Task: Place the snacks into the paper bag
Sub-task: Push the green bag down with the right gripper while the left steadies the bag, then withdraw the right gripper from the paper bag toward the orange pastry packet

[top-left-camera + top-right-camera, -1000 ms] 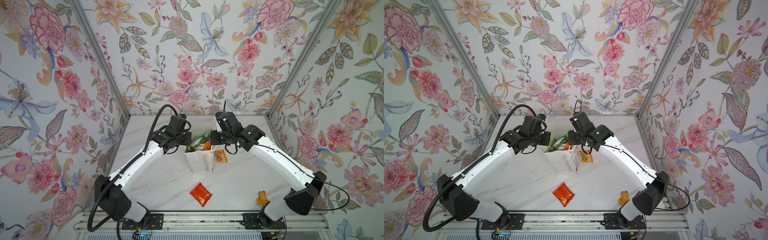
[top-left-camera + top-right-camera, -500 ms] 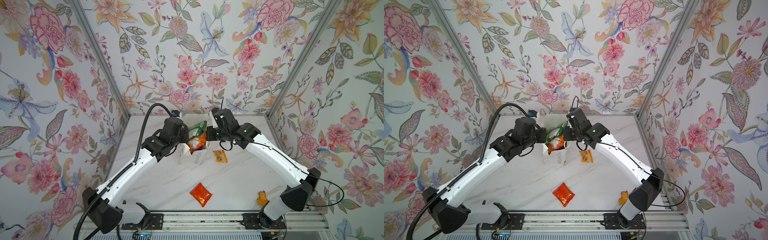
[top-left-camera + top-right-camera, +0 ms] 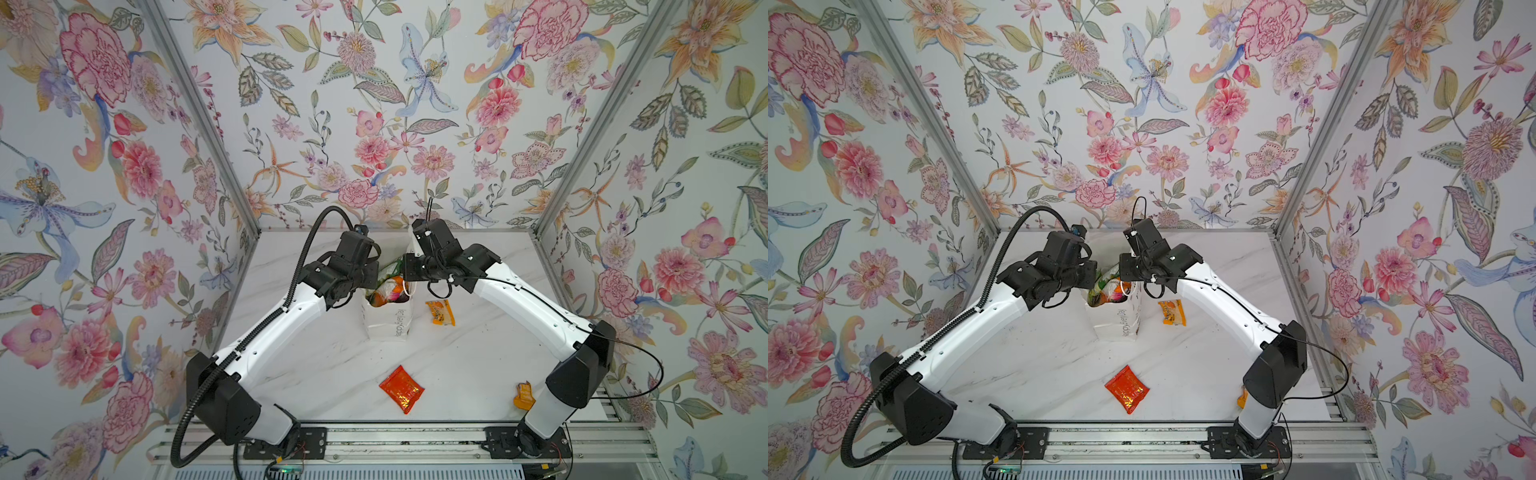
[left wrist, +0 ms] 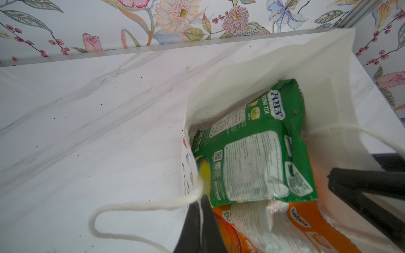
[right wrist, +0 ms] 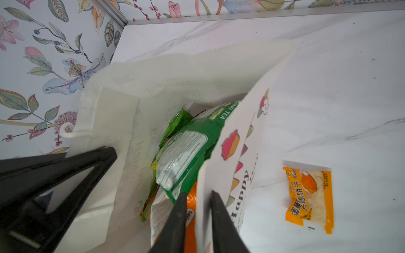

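Top views: the paper bag (image 3: 388,322) stands between the two wrists; outside it we see an orange biscuit sachet (image 3: 440,312) (just beside), a red-orange foil pack (image 3: 401,388) and a small orange packet (image 3: 523,394).
Left wrist: we see the left gripper (image 4: 200,221) clenched on the bag's wall; a green FOX'S bag (image 4: 252,153) lies inside.
Right wrist: the right gripper (image 5: 198,195) is released, jaws parted astride the printed wall.

The paper bag (image 3: 388,322) stands on the counter (image 3: 328,365), toward the back. A FOX'S candy bag (image 4: 258,153) lies inside it, atop another packet (image 4: 295,227). A sachet (image 3: 440,311) lies just right of the bag, a foil pack (image 3: 401,388) in front, and a second sachet (image 3: 523,395) at front right.
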Controlling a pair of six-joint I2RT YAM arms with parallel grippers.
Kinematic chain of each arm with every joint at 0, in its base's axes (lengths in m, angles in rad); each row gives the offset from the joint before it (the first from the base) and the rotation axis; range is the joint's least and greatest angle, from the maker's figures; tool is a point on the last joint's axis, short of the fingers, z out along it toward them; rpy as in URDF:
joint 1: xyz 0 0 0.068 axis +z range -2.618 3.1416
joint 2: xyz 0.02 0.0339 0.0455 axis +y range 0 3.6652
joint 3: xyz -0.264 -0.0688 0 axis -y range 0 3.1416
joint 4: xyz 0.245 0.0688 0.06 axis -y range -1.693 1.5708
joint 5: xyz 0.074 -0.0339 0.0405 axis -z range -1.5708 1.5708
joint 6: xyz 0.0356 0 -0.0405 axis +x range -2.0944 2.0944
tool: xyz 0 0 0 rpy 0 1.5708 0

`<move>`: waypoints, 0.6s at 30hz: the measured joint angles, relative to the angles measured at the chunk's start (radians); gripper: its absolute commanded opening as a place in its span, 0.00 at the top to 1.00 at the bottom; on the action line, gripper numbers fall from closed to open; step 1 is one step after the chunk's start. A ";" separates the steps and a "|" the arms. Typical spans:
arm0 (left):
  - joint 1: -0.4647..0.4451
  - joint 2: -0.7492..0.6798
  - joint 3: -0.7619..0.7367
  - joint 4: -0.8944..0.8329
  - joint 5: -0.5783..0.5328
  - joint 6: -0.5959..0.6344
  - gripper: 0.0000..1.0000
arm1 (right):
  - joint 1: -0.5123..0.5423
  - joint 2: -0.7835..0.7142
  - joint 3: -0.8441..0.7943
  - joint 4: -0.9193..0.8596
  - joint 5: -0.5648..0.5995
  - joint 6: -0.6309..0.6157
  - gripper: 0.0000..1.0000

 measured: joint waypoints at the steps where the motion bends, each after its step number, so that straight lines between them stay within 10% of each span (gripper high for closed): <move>1: 0.013 -0.010 -0.011 0.002 0.011 0.006 1.00 | -0.002 -0.002 0.000 0.001 -0.001 0.000 0.55; 8: 0.056 -0.084 -0.102 0.046 0.040 0.032 1.00 | -0.025 -0.120 -0.018 0.018 0.002 0.001 0.20; 18: 0.071 -0.119 -0.168 0.109 0.040 0.066 1.00 | -0.125 -0.419 -0.169 0.051 0.031 0.006 0.01</move>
